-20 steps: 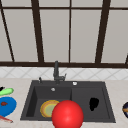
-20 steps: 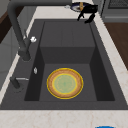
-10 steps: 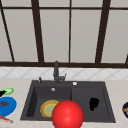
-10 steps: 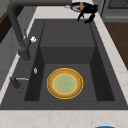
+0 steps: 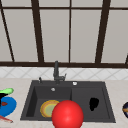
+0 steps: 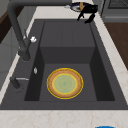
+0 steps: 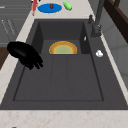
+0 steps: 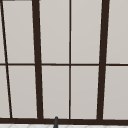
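No writing, label, brand, number or sign can be read anywhere in these views. The yellow-rimmed plate (image 6: 65, 83) in the sink (image 6: 67, 35) carries plain colour rings (no lettering), the blue plate (image 7: 49, 8) on the surface (image 7: 80, 7) is unmarked, and the faucet (image 5: 56, 72) and window frame (image 8: 37, 62) bear no markings.

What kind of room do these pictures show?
Most likely a kitchen. A dark sink with a tall tap is set into a pale counter below a large window, and a yellow plate lies in the basin.
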Controlling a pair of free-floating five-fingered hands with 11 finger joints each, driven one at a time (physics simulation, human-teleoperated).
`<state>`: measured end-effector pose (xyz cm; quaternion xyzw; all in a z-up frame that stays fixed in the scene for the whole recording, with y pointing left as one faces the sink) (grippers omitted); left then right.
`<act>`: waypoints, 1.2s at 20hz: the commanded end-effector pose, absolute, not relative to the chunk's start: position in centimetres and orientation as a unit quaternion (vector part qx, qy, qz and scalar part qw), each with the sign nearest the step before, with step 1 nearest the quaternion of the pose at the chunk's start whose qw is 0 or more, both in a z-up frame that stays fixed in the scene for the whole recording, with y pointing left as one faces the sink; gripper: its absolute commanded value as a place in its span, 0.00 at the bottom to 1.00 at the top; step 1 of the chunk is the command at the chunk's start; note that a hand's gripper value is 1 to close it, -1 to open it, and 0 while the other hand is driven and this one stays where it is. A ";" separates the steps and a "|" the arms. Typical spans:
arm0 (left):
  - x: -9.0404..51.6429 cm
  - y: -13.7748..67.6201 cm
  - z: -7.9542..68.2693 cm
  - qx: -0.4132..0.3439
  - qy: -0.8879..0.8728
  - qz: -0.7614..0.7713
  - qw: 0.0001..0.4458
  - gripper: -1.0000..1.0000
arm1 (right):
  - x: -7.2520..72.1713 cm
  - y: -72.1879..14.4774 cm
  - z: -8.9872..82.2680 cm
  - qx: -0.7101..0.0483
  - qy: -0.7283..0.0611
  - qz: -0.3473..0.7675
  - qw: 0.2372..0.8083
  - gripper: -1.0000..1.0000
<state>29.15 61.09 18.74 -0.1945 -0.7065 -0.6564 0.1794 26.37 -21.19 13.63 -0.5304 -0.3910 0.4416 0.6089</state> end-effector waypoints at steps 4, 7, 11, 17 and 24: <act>29.3 59.9 15.8 -0.199 -0.699 -0.661 0.188 0.00 | 26.4 -21.2 13.6 -0.530 -0.391 0.442 0.609 0.50; 29.3 60.5 13.8 -0.198 -0.705 -0.656 0.184 0.00 | 26.4 -21.2 13.6 -0.530 -0.391 0.442 0.609 0.50; 29.6 60.9 12.0 -0.208 -0.702 -0.653 0.194 0.00 | 26.4 -21.2 13.6 -0.530 -0.391 0.442 0.609 0.50; 31.2 62.6 10.7 -0.235 -0.706 -0.630 0.221 0.00 | 26.4 -21.2 13.6 -0.530 -0.391 0.442 0.609 0.50; 32.3 63.3 10.4 -0.265 -0.723 -0.599 0.220 0.00 | 26.4 -21.2 13.6 -0.530 -0.391 0.442 0.609 0.50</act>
